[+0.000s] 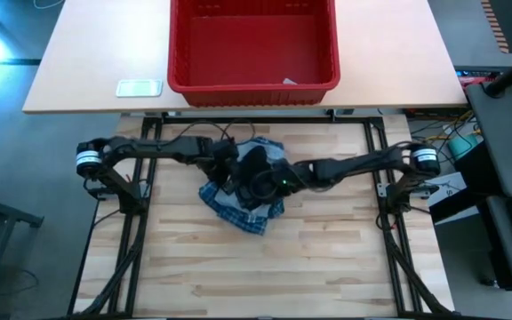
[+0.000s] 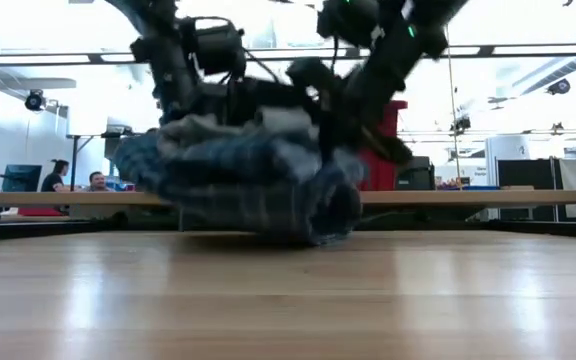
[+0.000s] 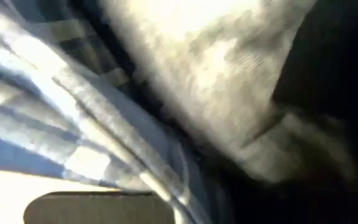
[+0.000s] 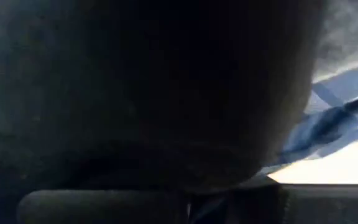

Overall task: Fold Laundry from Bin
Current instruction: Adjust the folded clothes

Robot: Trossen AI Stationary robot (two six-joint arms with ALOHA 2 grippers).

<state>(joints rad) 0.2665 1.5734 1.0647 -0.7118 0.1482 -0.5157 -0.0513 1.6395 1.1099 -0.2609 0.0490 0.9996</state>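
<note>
I see both grippers, left (image 1: pixel 231 171) and right (image 1: pixel 269 180), closed in the laundry (image 1: pixel 247 209), which is piled mid-surface (image 1: pixel 327 258). The bin (image 1: pixel 252 86) stands beyond it.

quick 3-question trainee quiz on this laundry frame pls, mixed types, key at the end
1. True or false: the plaid shirt lies inside the red bin.
2. Where do the left gripper and right gripper meet? A) over the bin B) at the clothes pile in mid-table C) at the table's near edge
3. Fill in: a small pale flat object lies on the far table beside the bin's ____ side, as seen from above.

Key
1. False; the shirt sits bunched on the wooden work table, in front of the bin.
2. B; both grippers are shut and buried in the pile.
3. Left.
</note>
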